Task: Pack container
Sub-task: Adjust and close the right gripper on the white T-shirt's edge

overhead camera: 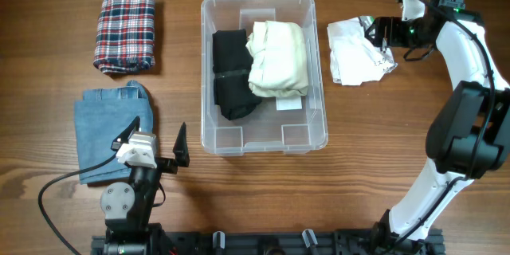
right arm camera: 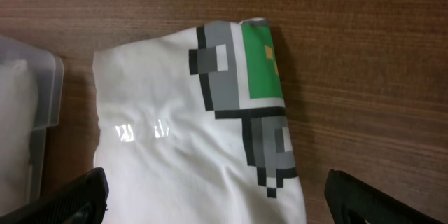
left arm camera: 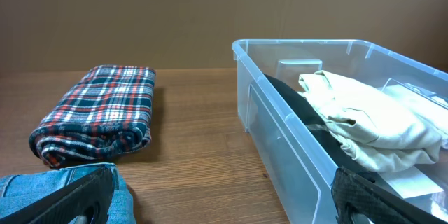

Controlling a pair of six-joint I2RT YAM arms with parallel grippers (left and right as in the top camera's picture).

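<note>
Right pincer (right arm camera: 224, 203) hangs over a white shirt (overhead camera: 355, 52) with its fingers spread wide to either side of the cloth and nothing between them. Whether the tips touch the fabric cannot be told. The shirt lies folded on the surface (overhead camera: 382, 127) just right of the container (overhead camera: 263, 0) and shows a blocky print in grey, black and green.

Left pincer (overhead camera: 155, 137) is also apart and holds nothing. It sits near the front left of the surface, beside folded jeans (overhead camera: 107, 131). One finger reaches over the jeans' right edge, and the other points toward the container's near left corner.

The container stands upright in the middle of the surface, with no lid on it. Inside, a black garment (overhead camera: 231, 72) lies along the left side, and a cream garment (overhead camera: 277, 57) lies to its right, partly overlapping it. A white label (overhead camera: 288, 103) shows on the base near the front. A folded plaid cloth (overhead camera: 126, 30) lies at the back left, apart from the container and behind the jeans.
</note>
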